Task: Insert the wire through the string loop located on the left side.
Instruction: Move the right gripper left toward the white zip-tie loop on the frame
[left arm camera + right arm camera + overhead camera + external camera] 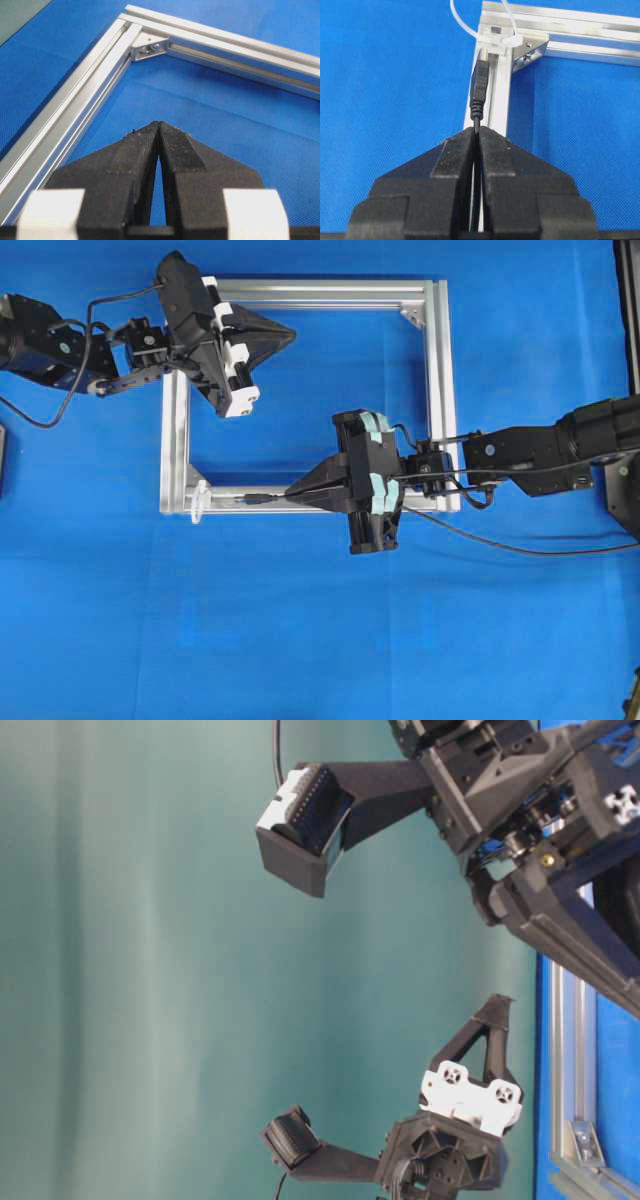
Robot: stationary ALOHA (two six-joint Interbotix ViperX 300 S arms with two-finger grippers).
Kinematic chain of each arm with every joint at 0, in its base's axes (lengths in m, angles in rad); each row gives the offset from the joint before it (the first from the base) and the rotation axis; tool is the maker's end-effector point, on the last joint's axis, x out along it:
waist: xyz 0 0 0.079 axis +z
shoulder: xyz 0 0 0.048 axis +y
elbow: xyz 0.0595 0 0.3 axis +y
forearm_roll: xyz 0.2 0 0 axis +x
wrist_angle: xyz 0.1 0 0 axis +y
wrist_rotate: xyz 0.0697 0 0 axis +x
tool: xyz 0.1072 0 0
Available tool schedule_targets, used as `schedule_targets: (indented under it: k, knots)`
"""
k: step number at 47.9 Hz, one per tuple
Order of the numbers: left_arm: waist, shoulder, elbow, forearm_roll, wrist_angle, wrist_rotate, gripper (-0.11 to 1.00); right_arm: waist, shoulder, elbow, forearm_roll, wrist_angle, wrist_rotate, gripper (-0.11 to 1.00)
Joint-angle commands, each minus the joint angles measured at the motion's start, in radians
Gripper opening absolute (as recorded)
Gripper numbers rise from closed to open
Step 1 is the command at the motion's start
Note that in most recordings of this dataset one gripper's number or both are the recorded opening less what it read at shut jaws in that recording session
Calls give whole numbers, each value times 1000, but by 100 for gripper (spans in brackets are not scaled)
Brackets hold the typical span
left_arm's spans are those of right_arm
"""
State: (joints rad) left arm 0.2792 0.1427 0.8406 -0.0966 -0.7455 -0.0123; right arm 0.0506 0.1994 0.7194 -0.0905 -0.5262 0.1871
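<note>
My right gripper (291, 494) is shut on the wire (258, 499), a thin black cable whose small plug sticks out past the fingertips. The plug lies along the near rail of the silver frame (436, 390), pointing left at the string loop (197, 502), with a short gap between them. In the right wrist view the plug (480, 84) stands just ahead of my right gripper (477, 131), its metal tip close under the whitish string loop (464, 27) at the frame corner. My left gripper (290, 337) hovers shut and holds nothing inside the frame's far left corner; its tips (159, 125) meet.
The wire's loose length trails right across the blue cloth (520, 546). Triangular corner brackets (150, 46) (530, 50) sit inside the frame's corners. In the table-level view both arms show above the frame rail (565, 1050), the left gripper (497, 1008) low.
</note>
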Motion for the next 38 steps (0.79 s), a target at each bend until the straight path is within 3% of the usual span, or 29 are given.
schedule_targets:
  k: [1,38]
  knots:
    - [0,-28,-12,3,-5,-2,0,-2,-35,-14,-2,-3,-2,0]
    - [2,-26,-11,3,-5,-2,0,5,49,-146,-2,60,-2,0]
